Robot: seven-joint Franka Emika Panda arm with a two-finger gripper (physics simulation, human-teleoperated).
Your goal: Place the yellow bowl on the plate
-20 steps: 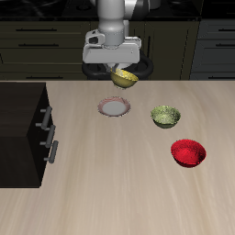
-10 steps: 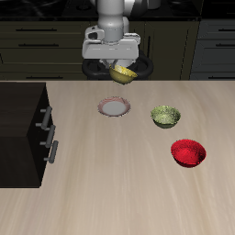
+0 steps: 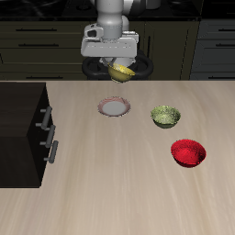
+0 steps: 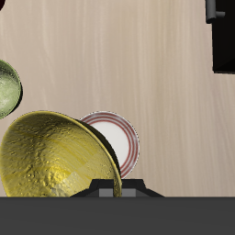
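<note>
The yellow bowl (image 3: pixel 122 71) hangs tilted from my gripper (image 3: pixel 117 64), well above the table near its back edge. In the wrist view the bowl (image 4: pixel 55 156) is large and close, its mottled inside facing the camera. My gripper is shut on the bowl's rim. The plate (image 3: pixel 114 107), white-grey with a pinkish-red rim, lies flat on the table below and nearer the front than the bowl. In the wrist view the plate (image 4: pixel 121 142) is partly hidden behind the bowl.
An olive-green bowl (image 3: pixel 165 116) sits beside the plate and also shows in the wrist view (image 4: pixel 5 88). A red bowl (image 3: pixel 188 152) is nearer the front edge. A black cabinet with handles (image 3: pixel 23 133) stands at the table's side.
My gripper has lifted the yellow bowl higher and slightly back over the last second; between half a second ago and now it has kept rising.
</note>
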